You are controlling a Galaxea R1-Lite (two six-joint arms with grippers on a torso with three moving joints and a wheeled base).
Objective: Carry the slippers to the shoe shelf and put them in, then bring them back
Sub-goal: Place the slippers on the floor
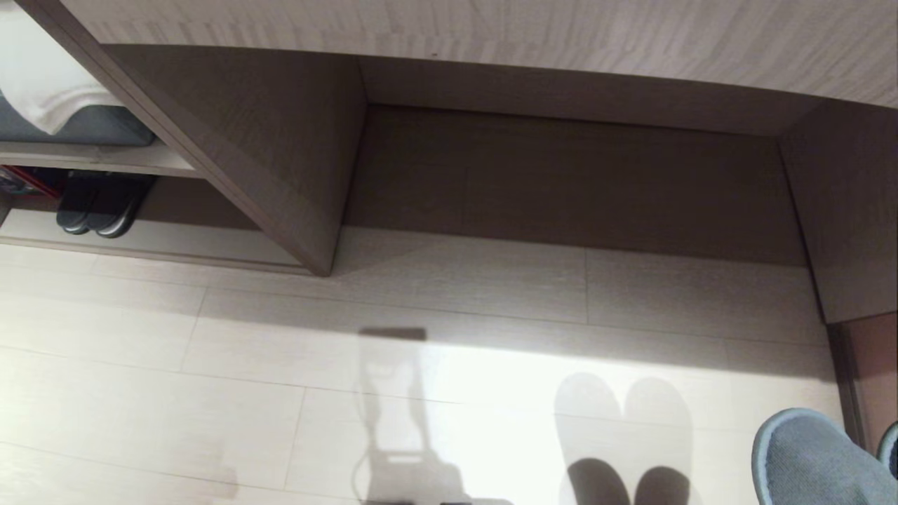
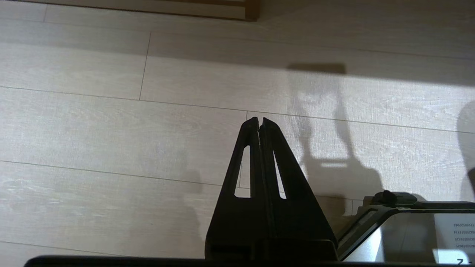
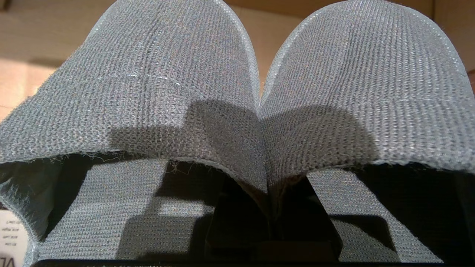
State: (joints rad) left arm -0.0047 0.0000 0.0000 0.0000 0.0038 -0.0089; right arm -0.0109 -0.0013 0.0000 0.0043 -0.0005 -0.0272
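Slippers held side by side in right gripper, toes pointing away.

We see pale plank floor; low shelf far left, dark slide pair on it.

Open floor before desk recess

Grey knit slippers, seemingly pinched together
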